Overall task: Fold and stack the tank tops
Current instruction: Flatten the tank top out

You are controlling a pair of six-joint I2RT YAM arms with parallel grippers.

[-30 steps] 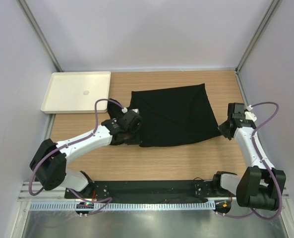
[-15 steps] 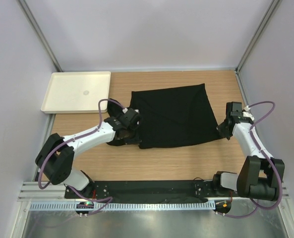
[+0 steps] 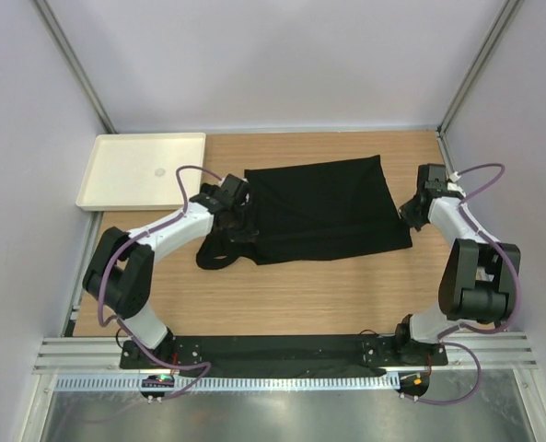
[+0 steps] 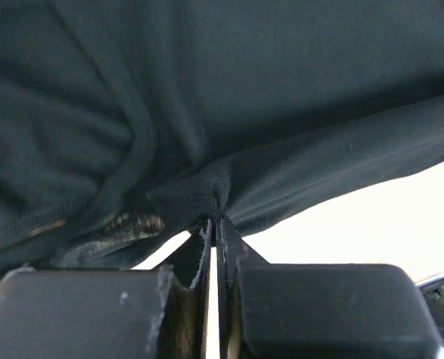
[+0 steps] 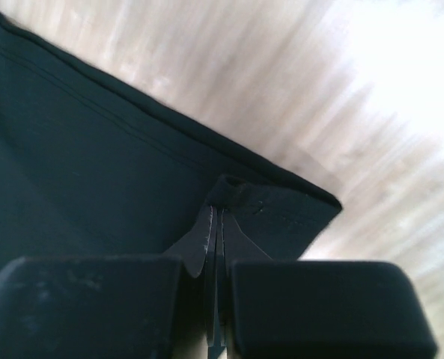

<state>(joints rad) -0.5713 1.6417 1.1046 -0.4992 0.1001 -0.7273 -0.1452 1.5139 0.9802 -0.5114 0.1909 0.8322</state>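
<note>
black tank top (image 3: pixel 323 210): lies mostly flat on the wooden table (image 3: pixel 300 295), spread between the two grippers. its left edge sits at the left gripper (image 3: pixel 238 217) and its near right corner at the right gripper (image 3: pixel 409 213). the fabric shows shallow creases running across it. a strap loop (image 3: pixel 214 254) lies slack on the table on the near side of the left gripper.

left gripper: jaws drawn almost together, pinching a bunched fold of the tank top. in the left wrist view the cloth gathers into a pucker right at the fingertips (image 4: pixel 233 250) and fans out ahead of them, lifted clear of the bright surface underneath.

right gripper: jaws likewise nearly closed, clamped on the hemmed corner of the tank top. in the right wrist view the corner is nipped between the fingertips (image 5: pixel 240 245), the hem running off to their left; bare wood shows ahead and to the right. that view is motion-blurred.

surroundings: a cream tray (image 3: pixel 144 137) rests on the table beyond and to the left of the left gripper, apart from the tank top.
</note>
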